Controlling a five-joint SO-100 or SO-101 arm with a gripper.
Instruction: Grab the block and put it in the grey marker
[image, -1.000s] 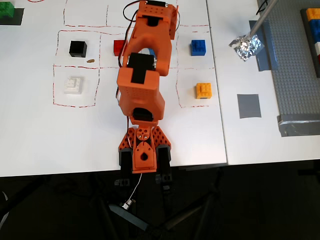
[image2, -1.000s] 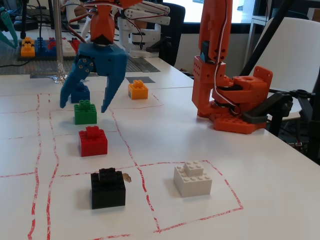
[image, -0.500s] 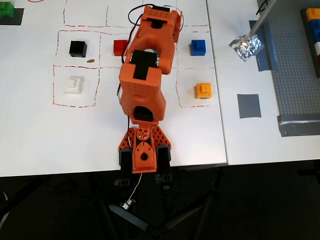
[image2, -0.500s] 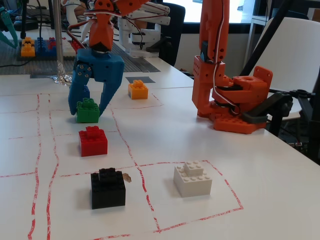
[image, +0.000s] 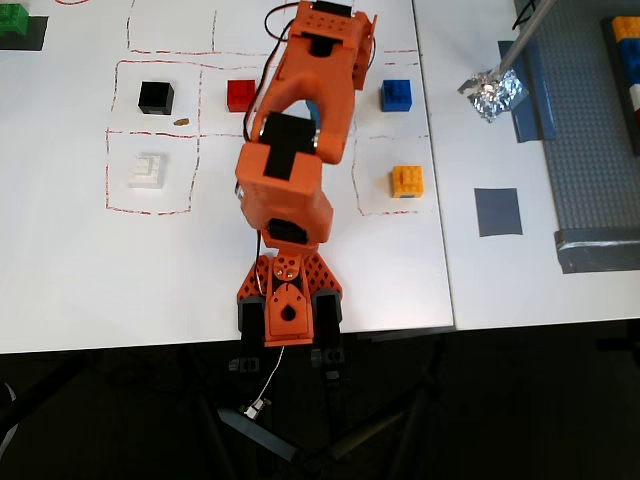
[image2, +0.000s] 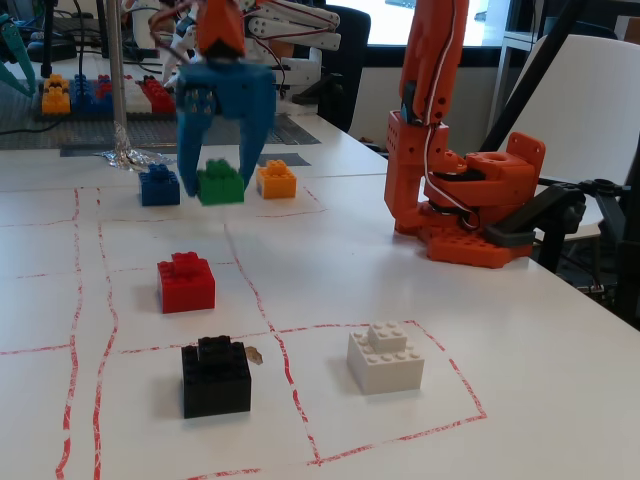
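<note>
In the fixed view the green studded block (image2: 220, 183) is held just above the white table between a blue block (image2: 159, 186) and an orange block (image2: 276, 179). My blue gripper (image2: 220, 188) hangs over it, closed on it, one finger on each side of the block, tips low beside it. In the overhead view the orange arm (image: 300, 130) covers both the gripper and this block. The grey marker (image: 497, 211) is a flat grey square on the right-hand table section, to the right of the orange block (image: 408, 182).
Red (image: 241, 95), black (image: 156, 97) and white (image: 144, 168) blocks sit in red-outlined squares. Crumpled foil (image: 491, 93) and a grey studded baseplate (image: 600, 140) lie at the right. Another green piece (image: 14, 26) rests on a dark patch at top left. The arm base (image2: 470, 215) stands at the table edge.
</note>
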